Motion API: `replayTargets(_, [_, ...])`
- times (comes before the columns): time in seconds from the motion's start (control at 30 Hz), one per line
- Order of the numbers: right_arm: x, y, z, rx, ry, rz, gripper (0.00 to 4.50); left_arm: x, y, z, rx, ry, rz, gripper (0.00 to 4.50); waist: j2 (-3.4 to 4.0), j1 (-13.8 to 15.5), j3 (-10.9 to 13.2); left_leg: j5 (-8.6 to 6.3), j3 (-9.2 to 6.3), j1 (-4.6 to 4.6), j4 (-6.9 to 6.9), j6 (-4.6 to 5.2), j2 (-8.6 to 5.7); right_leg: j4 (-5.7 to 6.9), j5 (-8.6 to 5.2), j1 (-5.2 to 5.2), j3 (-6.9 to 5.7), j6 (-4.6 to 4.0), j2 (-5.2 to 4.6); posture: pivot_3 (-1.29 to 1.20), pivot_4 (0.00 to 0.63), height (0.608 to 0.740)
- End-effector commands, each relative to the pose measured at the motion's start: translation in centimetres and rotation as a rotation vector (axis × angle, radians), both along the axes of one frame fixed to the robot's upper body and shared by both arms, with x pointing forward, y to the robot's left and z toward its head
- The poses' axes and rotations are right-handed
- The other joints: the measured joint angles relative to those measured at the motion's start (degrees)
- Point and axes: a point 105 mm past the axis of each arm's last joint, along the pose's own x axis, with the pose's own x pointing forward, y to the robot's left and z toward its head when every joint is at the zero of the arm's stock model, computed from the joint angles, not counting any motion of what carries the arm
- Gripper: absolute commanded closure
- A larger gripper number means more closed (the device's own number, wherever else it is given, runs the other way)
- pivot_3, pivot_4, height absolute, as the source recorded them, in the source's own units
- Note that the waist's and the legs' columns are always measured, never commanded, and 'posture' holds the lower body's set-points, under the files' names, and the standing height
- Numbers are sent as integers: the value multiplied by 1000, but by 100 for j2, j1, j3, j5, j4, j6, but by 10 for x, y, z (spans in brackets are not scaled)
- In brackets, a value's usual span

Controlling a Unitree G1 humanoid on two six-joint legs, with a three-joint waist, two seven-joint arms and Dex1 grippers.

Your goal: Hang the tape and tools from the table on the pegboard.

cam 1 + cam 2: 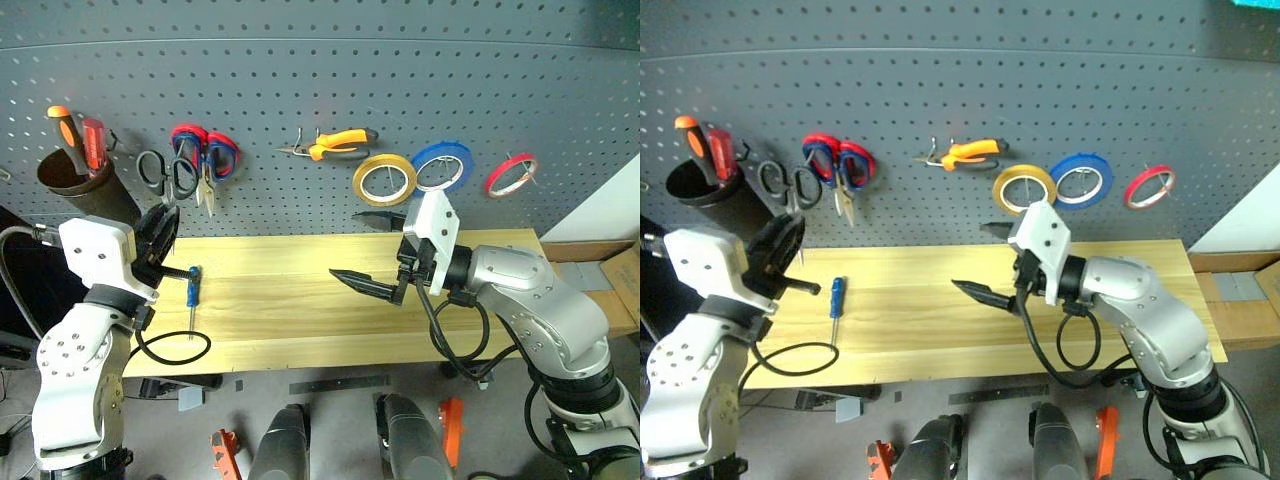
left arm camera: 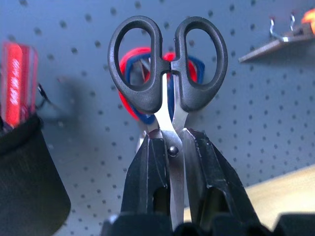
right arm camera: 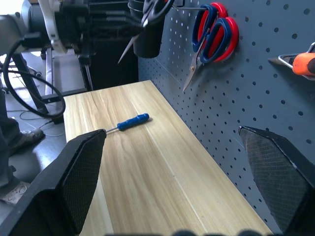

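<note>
Left gripper [image 2: 173, 147] clamped on black-handle scissors [image 2: 167, 73], fingers [image 2: 147, 177] pinching the blades just below the pivot so both handle loops stand free, likely to slip a loop over a hook. Scissors raised at the pegboard [image 1: 320, 90], next to the red-and-blue-handle scissors [image 1: 205, 155] and the dark cup [image 1: 80, 185] holding orange and red screwdrivers. Which hook is the target: not clear; hook itself not made out behind the handles.

Right gripper [image 1: 375, 255] wide open and empty, fingers [image 3: 78, 177] spread, held above the middle of the surface [image 1: 300, 320] near its back edge, probably parked or ready for the next pick.

Blue-handle screwdriver [image 1: 193, 290] flat on the surface near the left end, tip toward the front edge, untouched. Yellow-tan tape ring [image 1: 384, 178] already on the pegboard, beside blue tape ring [image 1: 442, 165] and red tape ring [image 1: 511, 174]. Orange and black pliers [image 1: 330, 145] hung above centre, jaws pointing left.

Scissor blade tips sticking out past the left fingers. Black cable loop [image 1: 172, 345] hanging from the left arm. Pegs under tape and pliers too small to read. Judged: scissors step in hand, screwdriver left.
</note>
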Motion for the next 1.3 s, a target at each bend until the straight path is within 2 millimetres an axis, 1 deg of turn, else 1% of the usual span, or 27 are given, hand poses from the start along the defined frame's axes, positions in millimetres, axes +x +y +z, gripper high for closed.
replayTargets(0.03, [-2, 2, 10, 9, -53, 24, 0, 8, -7, 2, 21, -5, -35, 4353, 0, 2, 0, 0, -1, 0, 0, 0, 0, 0, 0, 1, -1, 0, 0, -21, 212, 740])
replayTargets(0.13, [-1, 3, 10, 0, -57, 21, 0, 18, -6, 2, 37, -1, -43, 4353, 0, 2, 0, 0, -1, 2, 0, 0, 0, 1, 0, 3, -3, 0, 1, -31, 213, 740])
replayTargets(0.33, [-1, 2, 10, -3, -59, 10, 0, 28, 2, -1, 48, 7, -16, 4353, 0, -15, -1, 0, 0, 1, 0, -1, 0, -5, 0, 3, -2, 0, 1, -51, 222, 740])
replayTargets(0.53, [-2, 3, 10, -1, -61, 6, 0, 40, -4, -11, 7, 46, -49, 4353, -1, -24, 0, 0, -4, 2, 2, 0, 0, -4, 0, 6, -6, 0, 0, -65, 229, 740])
replayTargets(0.63, [-3, 5, 10, 0, -62, 5, 0, 42, -2, -17, -26, 68, -45, 4353, 0, -38, 0, 0, -4, 2, 1, 0, 0, -4, 0, 6, -6, 0, 0, -71, 232, 740])
replayTargets(0.7, [-3, 5, 9, -1, -60, 4, 0, 42, -1, -21, -23, 82, -45, 3609, 0, -48, 0, 0, -3, 2, 2, 0, 0, -4, 0, 6, -5, 0, 0, -76, 235, 740])
replayTargets(0.73, [-4, 5, 9, -2, -58, 3, 0, 42, -1, -23, -25, 87, -44, 3334, 0, -52, 0, 0, -3, 2, 2, 0, 1, -4, 0, 6, -5, 0, 0, -76, 237, 740])
replayTargets(0.83, [-5, 6, 6, -3, -41, -1, 0, 42, 3, -34, -30, 131, -19, 2290, 0, -61, 0, 0, -3, 2, 1, 0, 1, -4, 0, 6, -4, 0, 0, -77, 243, 740])
replayTargets(0.9, [-2, 6, 0, 6, 1, -27, 0, 42, 11, -51, -29, 201, 26, 1556, 0, -65, 0, 0, -4, 2, 1, 0, 1, -3, 0, 6, -5, 0, 0, -78, 249, 740])
replayTargets(0.97, [4, 8, -11, 3, 55, -79, 0, 42, 22, -72, -45, 301, 78, 847, 0, -70, 0, 0, -4, 3, 1, 0, 1, -3, 0, 6, -4, 0, 0, -77, 255, 740])
replayTargets(1.0, [7, 9, -16, 1, 80, -107, 0, 41, 25, -78, -42, 334, 92, 551, 0, -74, 0, -1, -4, 4, 1, 1, 1, 0, 0, 6, -4, 0, 1, -76, 262, 740])
replayTargets(1.07, [13, 14, -29, -4, 142, -174, 0, 40, 36, -92, -22, 422, 134, 551, -2, -84, 1, -1, -5, 5, 1, 1, 1, 3, 0, 5, -4, 0, 1, -71, 275, 740])
replayTargets(1.13, [14, 22, -39, -6, 198, -210, 0, 38, 51, -101, -44, 496, 188, 551, -2, -93, 6, -1, -9, 5, 2, 1, 1, 10, 0, 3, -5, 0, 3, -67, 290, 740])
replayTargets(1.23, [8, 38, -45, -12, 243, -194, 0, 37, 75, -113, -112, 587, 286, 551, 0, -106, 11, -1, -13, 5, 2, 2, 1, 18, -1, -2, -5, -1, 5, -64, 304, 740])
replayTargets(1.3, [6, 47, -47, -17, 274, -186, 0, 38, 86, -117, -161, 615, 337, 551, 1, -110, 16, -1, -14, 6, 3, 2, 1, 18, -1, -2, -6, -1, 6, -60, 320, 740])
